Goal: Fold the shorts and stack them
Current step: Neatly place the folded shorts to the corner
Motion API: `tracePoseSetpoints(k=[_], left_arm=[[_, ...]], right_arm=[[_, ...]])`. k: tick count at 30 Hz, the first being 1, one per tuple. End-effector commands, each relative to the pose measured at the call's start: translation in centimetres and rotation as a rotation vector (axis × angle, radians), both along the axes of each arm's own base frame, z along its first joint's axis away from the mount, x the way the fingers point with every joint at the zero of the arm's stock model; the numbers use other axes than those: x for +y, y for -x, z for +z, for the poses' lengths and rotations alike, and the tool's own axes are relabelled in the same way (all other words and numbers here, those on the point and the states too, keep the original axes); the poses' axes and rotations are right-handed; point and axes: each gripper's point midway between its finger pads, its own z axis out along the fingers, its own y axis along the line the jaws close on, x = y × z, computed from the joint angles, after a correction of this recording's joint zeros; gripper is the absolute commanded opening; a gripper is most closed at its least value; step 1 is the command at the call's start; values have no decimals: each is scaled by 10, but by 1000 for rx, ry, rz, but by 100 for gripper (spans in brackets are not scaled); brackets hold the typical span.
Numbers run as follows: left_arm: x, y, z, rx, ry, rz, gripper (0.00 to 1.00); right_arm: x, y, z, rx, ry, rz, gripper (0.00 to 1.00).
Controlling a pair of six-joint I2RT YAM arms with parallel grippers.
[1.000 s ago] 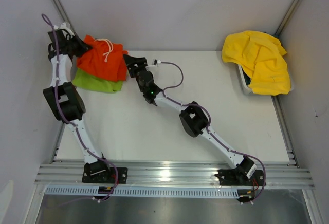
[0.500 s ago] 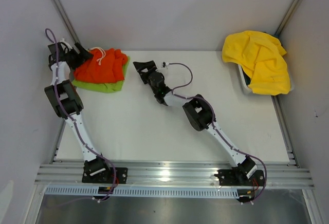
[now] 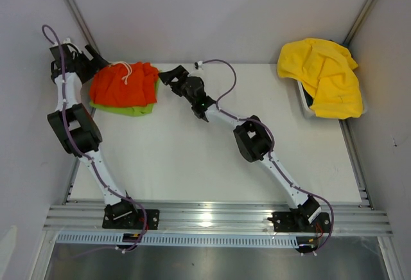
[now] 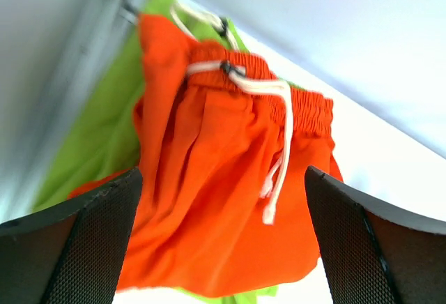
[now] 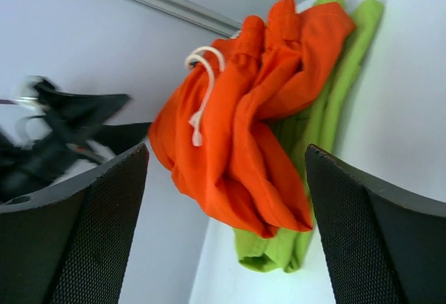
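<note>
Stacked at the tabletop's [image 3: 192, 158] far left corner: orange-red shorts [image 3: 122, 86] over lime-green shorts [image 3: 128, 108]. Flanked by left gripper [image 3: 97, 63] and right gripper [image 3: 168, 76] (both spread, empty). Could snag the loose drawstring [image 3: 126, 71], dragging the pile askew.

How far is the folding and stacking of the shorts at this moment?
Done, it seems: the orange-red shorts lie on the lime-green shorts, stacked in the far left corner, though the top pair looks rumpled. In hand: nothing; left gripper and right gripper are both open beside the stack. Left: perhaps tidying the top pair.
</note>
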Motion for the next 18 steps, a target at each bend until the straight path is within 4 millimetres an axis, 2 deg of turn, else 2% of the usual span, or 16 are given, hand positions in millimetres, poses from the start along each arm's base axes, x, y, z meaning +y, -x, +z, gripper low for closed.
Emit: tracePoseSetpoints(k=[1, 3, 5, 6, 8, 9, 10, 11, 12, 13, 14, 15, 16, 17, 18], left_arm=[[9, 14, 59, -35, -163, 84, 99], [16, 22, 55, 21, -188, 134, 99], [29, 24, 62, 47, -227, 188, 99], [29, 29, 52, 94, -226, 195, 99], [29, 28, 49, 115, -238, 201, 99], [21, 23, 53, 92, -250, 186, 99], [14, 23, 74, 44, -262, 183, 99], [5, 22, 65, 31, -261, 164, 99], [-10, 19, 75, -11, -254, 142, 99], [-22, 27, 84, -45, -241, 125, 99], [-40, 21, 88, -119, -197, 54, 99], [-54, 24, 82, -141, -119, 25, 99], [-67, 27, 99, -208, -75, -15, 99], [-76, 23, 103, -279, -35, -51, 99], [-94, 26, 97, -294, 76, -97, 99]], right_arm=[[-4, 2, 42, -74, 49, 46, 93], [-4, 2, 38, -78, 63, 63, 92], [-3, 7, 36, -76, 72, 107, 91], [-4, 8, 31, -75, 77, 114, 91], [-4, 12, 33, -81, 89, 132, 90], [-4, 12, 31, -81, 103, 137, 88], [-5, 11, 31, -84, 116, 143, 84], [-6, 14, 31, -90, 142, 159, 84], [-9, 12, 30, -90, 154, 165, 82], [-12, 12, 27, -87, 171, 175, 81], [-13, 17, 33, -102, 185, 208, 80], [-21, 13, 34, -102, 192, 213, 77], [-27, 14, 22, -81, 210, 227, 76], [-33, 16, 37, -99, 195, 238, 75], [-42, 16, 35, -97, 194, 268, 71]])
